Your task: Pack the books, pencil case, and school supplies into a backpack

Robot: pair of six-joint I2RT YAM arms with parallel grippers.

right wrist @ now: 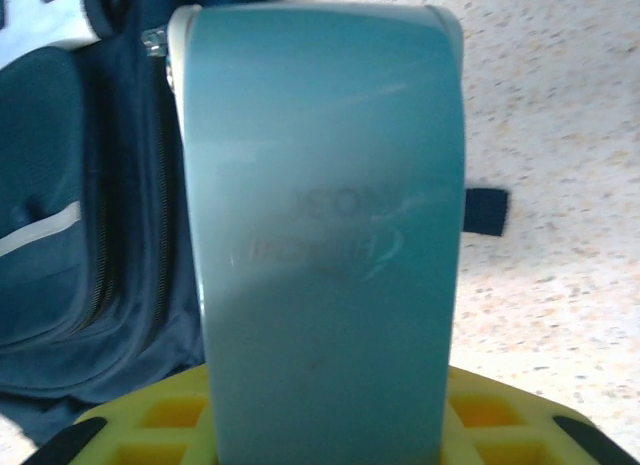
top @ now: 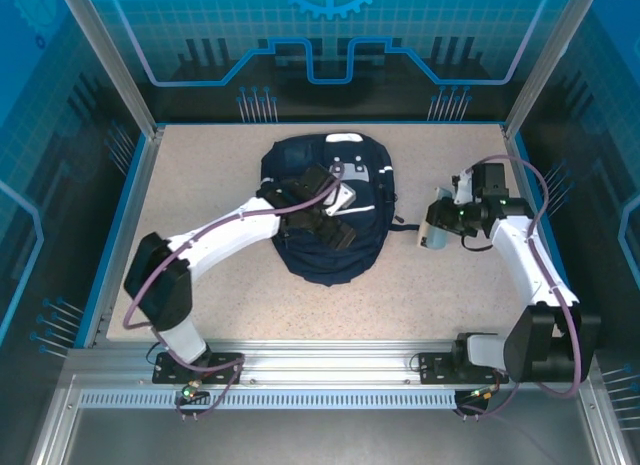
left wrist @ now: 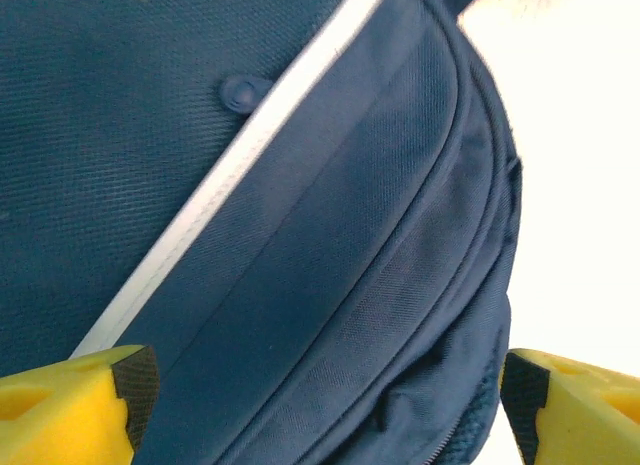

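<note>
The navy backpack (top: 330, 210) lies flat in the middle of the table, white stripe (left wrist: 225, 180) across its front. My left gripper (top: 335, 215) hovers low over its middle, open, its yellow fingertips (left wrist: 105, 400) wide apart above the zipped seam and fabric (left wrist: 400, 285), nothing between them. My right gripper (top: 437, 230) is to the right of the backpack, shut on a teal hard pencil case (right wrist: 320, 235) that sticks out from its yellow jaws, faint lettering on its face. The backpack's side (right wrist: 60, 245) lies just left of the case. The books are out of view.
A dark strap end (right wrist: 485, 210) of the backpack lies on the speckled tabletop (top: 200, 175) between the bag and my right gripper. A raised blue rim (top: 125, 235) and metal posts (top: 105, 55) bound the table. Bare tabletop lies left of and in front of the bag.
</note>
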